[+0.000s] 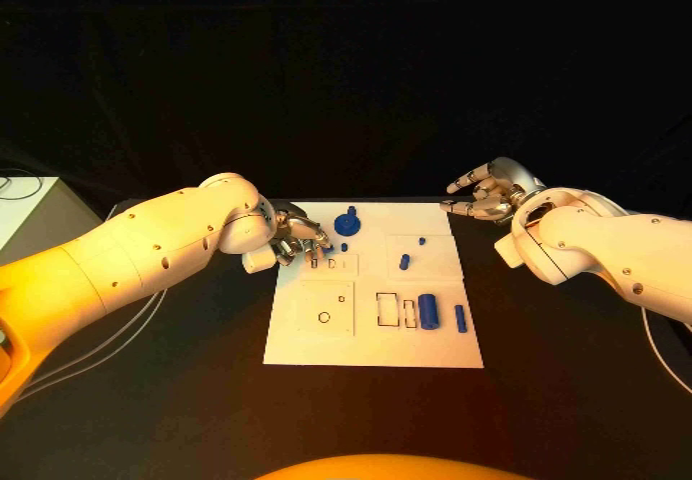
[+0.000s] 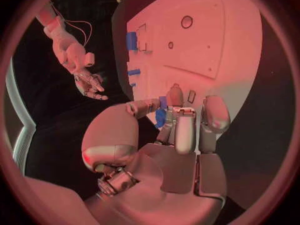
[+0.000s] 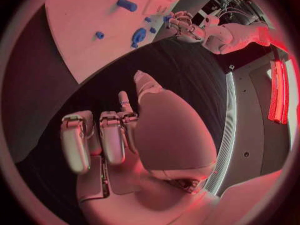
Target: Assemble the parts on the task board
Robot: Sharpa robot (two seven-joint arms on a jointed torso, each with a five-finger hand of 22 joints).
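We see the board point(image 1: 372, 345) lying flat in the middle of the table point(image 1: 173, 420), with blue parts scattered on it: a round knob point(image 1: 348, 221) near the far edge, a thick cylinder point(image 1: 428, 310) and a thin bar point(image 1: 460, 318) toward the near right, and a few tiny pegs point(image 1: 405, 262) between.

Our left hand point(image 1: 296, 240) is at the board's left edge with its fingers point(image 2: 177, 99) curled over a small blue part point(image 2: 161, 117); it seems pinched there, though the fingers cover most of it and we cannot tell its shape or how firmly it is held. Our right hand point(image 1: 488, 193) hovers off the board's far right corner, holding nothing, fingers loosely bent and apart.

We judge these parts to be light, rigid plastic, smooth and liable to roll or squirt out of a loose pinch. The cylinder is best taken across its middle, the knob by its rim, the pegs by fingertip pinch from the sides.

The outlines point(image 1: 388, 308) drawn on the board are thin and dark, but we cannot tell which are recesses.
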